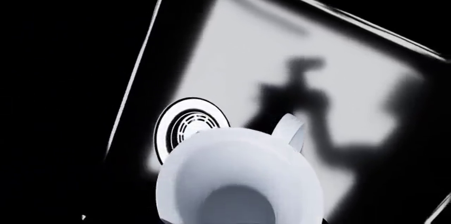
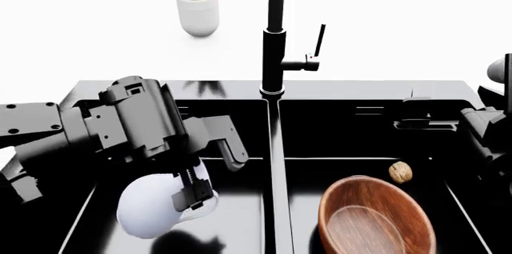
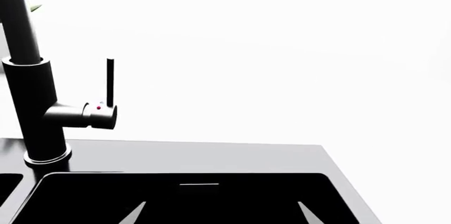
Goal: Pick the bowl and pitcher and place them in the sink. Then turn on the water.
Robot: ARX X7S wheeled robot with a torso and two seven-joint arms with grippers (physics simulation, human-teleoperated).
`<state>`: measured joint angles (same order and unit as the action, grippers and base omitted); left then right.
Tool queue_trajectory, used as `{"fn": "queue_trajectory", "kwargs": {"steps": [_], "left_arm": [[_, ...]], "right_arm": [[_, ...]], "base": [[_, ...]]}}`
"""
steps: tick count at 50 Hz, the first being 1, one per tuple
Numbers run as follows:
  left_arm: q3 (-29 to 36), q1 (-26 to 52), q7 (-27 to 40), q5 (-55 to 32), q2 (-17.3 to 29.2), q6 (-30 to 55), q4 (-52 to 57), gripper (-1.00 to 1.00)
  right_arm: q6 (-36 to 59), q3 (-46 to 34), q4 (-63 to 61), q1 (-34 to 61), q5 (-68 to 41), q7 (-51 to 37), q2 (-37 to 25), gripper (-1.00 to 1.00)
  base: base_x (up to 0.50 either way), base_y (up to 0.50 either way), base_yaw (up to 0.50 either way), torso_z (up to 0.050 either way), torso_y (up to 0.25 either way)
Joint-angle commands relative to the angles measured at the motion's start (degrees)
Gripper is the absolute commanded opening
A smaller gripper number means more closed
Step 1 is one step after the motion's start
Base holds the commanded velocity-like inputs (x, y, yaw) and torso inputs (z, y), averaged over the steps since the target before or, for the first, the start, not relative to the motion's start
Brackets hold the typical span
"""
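Observation:
The white pitcher (image 2: 156, 206) hangs on its side above the floor of the left basin of the black sink (image 2: 274, 164), with my left gripper (image 2: 212, 173) shut on it. In the left wrist view the pitcher (image 1: 240, 176) shows mouth-first and hides the jaws, with the steel drain (image 1: 189, 123) below it. The reddish-brown wooden bowl (image 2: 376, 218) lies tilted in the right basin. My right gripper (image 2: 408, 116) hovers open and holding nothing over the back of the right basin, facing the black faucet (image 3: 31, 102) and its thin lever (image 3: 110, 81). No water is visible.
The tall faucet (image 2: 274, 32) rises behind the sink's divider, its lever (image 2: 320, 41) upright on the right side. A small tan nut (image 2: 400, 172) lies in the right basin behind the bowl. A white pot with a green plant (image 2: 196, 2) stands at the back left.

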<state>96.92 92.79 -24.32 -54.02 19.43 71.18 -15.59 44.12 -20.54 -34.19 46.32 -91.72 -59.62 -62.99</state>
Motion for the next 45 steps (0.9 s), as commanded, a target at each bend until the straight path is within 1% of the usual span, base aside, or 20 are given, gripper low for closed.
{"fn": "queue_trajectory", "kwargs": {"steps": [1, 45], "left_arm": [[1.93, -1.25, -1.17, 1.10, -1.58, -0.95, -1.63, -1.00], [5.67, -5.54, -5.10, 3.73, -5.55, -4.92, -7.32, -1.00]], "right_arm": [[-0.20, 0.01, 0.19, -0.30, 0.32, 0.39, 0.11, 1.00], [-1.41, 0.38, 0.49, -2.06, 0.99, 1.47, 0.17, 1.00]], "base": [[0.00, 0.00, 0.00, 0.000, 0.000], [0.00, 0.00, 0.00, 0.000, 0.000]]}}
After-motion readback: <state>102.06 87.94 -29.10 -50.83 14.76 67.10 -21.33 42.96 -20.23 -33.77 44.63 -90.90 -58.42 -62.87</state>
